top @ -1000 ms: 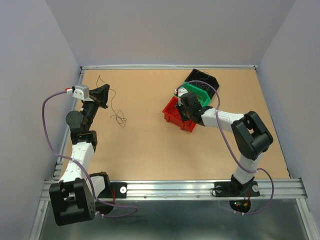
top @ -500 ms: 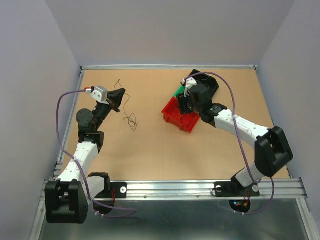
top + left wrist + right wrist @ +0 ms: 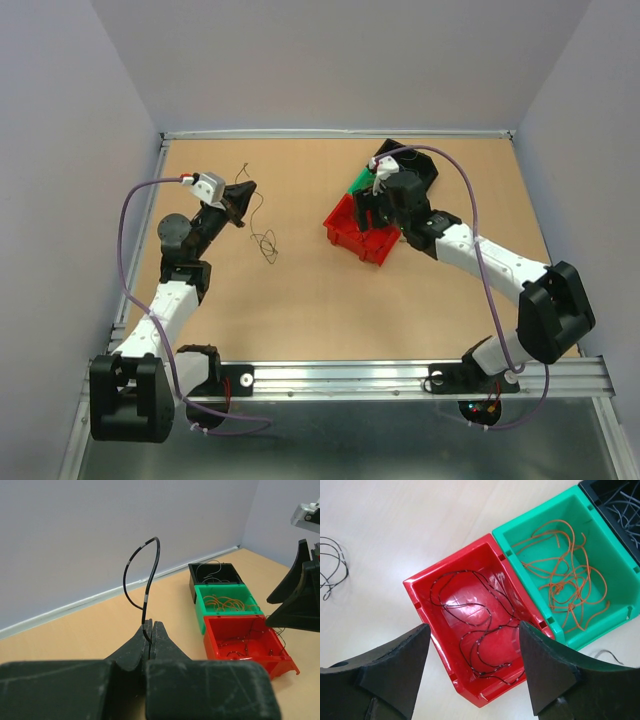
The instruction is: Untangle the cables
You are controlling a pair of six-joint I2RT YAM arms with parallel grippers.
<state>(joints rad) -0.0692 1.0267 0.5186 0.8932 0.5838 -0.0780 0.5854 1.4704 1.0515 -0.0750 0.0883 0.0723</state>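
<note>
Table: we see the tan table (image 3: pixel 320 290), with the bins toward 1 o'clock and loose wire toward 10 o'clock.
Right arm: the right arm (image 3: pixel 490 262) now reaches out long. A second ago it reached out too, and its elbow has swung toward 5 o'clock.
Left arm: the left arm (image 3: pixel 170 300) has carried its wrist toward 3 o'clock.
Bins: the red bin (image 3: pixel 449 559), green bin (image 3: pixel 540 508) and black bin (image 3: pixel 192 587) touch in a row running toward 1 o'clock. We see no shift in them.
Right gripper: the right gripper (image 3: pixel 472 630) is released, its jaws wide apart above the red bin with nothing between them.
Left gripper: the left gripper (image 3: pixel 151 630) is clenched on a dark cable (image 3: pixel 149 582), pinched at the tips.
Held cable: it is thin and dark with pale bands, and it rises from the jaws and arcs over in a loop.
Tangle: a dark tangle (image 3: pixel 265 243) lies on the table at the left gripper's 5 o'clock. It has slid toward 3 o'clock. We cannot tell whether it joins the held cable.
Binned cables: orange curls (image 3: pixel 565 580) lie in the green bin, a dark loop (image 3: pixel 475 625) in the red bin and grey strands (image 3: pixel 620 500) in the black bin.
</note>
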